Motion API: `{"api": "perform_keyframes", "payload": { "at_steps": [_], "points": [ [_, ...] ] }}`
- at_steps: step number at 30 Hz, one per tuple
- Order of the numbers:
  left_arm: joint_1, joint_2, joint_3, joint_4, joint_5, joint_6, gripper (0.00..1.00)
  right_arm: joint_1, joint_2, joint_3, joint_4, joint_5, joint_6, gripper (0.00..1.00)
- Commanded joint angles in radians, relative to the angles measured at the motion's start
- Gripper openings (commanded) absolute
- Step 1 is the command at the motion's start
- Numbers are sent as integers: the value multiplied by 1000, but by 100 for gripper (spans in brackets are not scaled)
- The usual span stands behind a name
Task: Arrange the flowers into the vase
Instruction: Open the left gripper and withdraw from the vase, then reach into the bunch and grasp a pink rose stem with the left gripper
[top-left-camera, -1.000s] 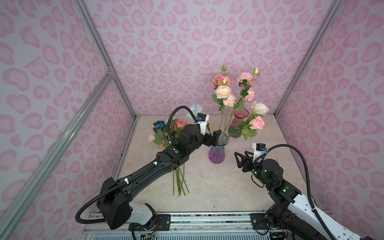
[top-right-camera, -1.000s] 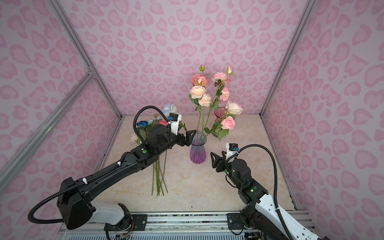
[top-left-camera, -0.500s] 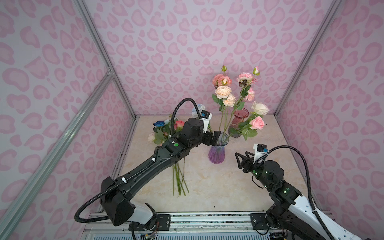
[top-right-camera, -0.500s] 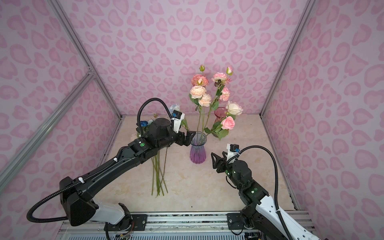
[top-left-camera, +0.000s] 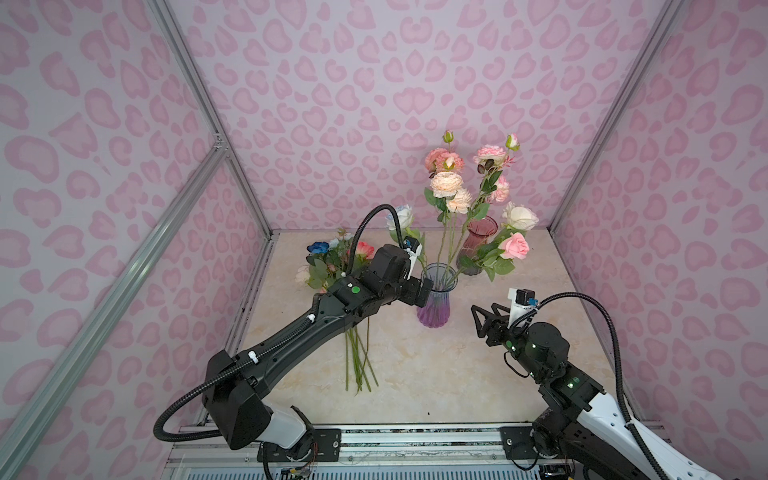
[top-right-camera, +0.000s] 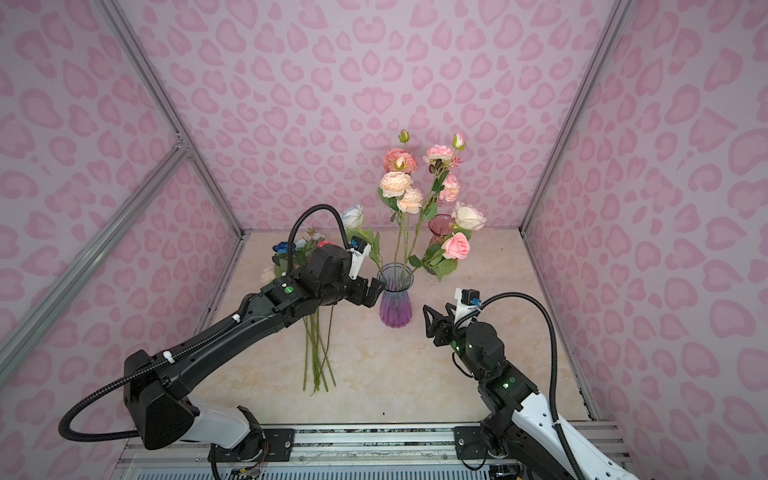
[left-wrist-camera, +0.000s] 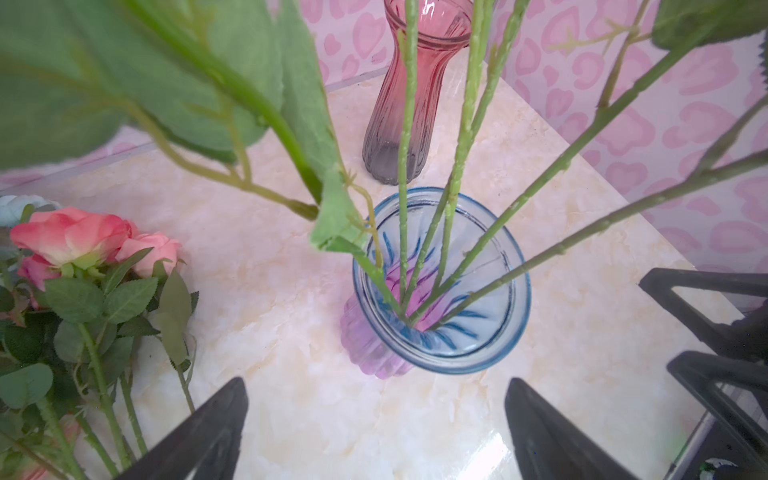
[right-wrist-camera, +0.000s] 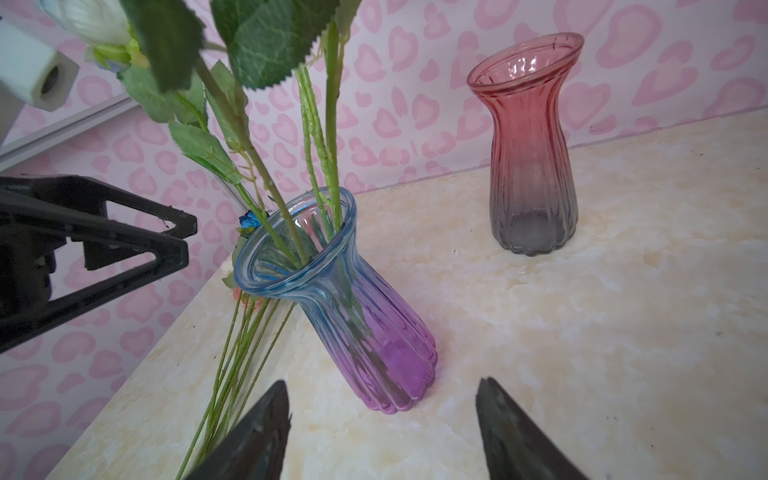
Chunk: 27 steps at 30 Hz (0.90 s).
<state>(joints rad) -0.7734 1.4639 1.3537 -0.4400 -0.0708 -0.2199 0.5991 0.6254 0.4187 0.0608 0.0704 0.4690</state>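
As left tool (left-wrist-camera: 376, 388) gapes, vase (top-left-camera: 434, 309) flowers (top-left-camera: 446, 183) stand just beyond

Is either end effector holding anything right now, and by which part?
Nothing is held. The left end effector is open beside the vase; the right end effector is open too.

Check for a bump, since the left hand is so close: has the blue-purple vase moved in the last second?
No. The blue-purple vase stands where it did, still just in front of the red vase and left of it.
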Motion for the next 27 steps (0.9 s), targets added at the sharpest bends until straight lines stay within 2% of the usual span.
{"api": "perform_keyframes", "payload": {
  "at_steps": [1,5,9,11,12,14,15,16,17,18,19,20,21,22,27],
  "points": [
    [0,-27,-45,-24,-37,-12,97,0,-2,-6,18,-4,12,72],
    [0,-140,-182,5,-95,-18,98,0,-20,-12,7,6,9,72],
    [-1,-316,-348,34,-162,-56,100,-2,-16,-24,22,-8,18,72],
    [0,-397,-417,40,-198,-79,96,-1,4,-20,26,-20,16,72],
    [2,-435,-452,43,-236,-98,92,0,17,-17,30,-34,13,71],
    [3,-493,-520,52,-320,-142,69,6,37,-20,48,-49,18,69],
    [10,-513,-550,50,-358,-171,44,11,47,-27,65,-57,24,68],
    [27,-523,-571,41,-374,-207,27,22,60,-33,81,-60,29,67],
    [57,-526,-586,36,-357,-232,25,31,71,-34,93,-57,33,66],
    [103,-526,-607,41,-311,-262,29,43,86,-35,105,-53,36,66],
    [160,-517,-628,58,-241,-300,42,56,103,-34,118,-48,34,66],
    [208,-497,-642,80,-180,-332,47,65,120,-33,128,-42,29,66],
    [255,-458,-644,110,-104,-340,49,72,138,-29,138,-33,25,66],
    [268,-397,-615,119,-82,-330,51,77,156,-25,150,-25,24,66],
    [272,-49,-411,83,-86,-226,52,80,208,1,166,-14,34,66]
  ]
}}
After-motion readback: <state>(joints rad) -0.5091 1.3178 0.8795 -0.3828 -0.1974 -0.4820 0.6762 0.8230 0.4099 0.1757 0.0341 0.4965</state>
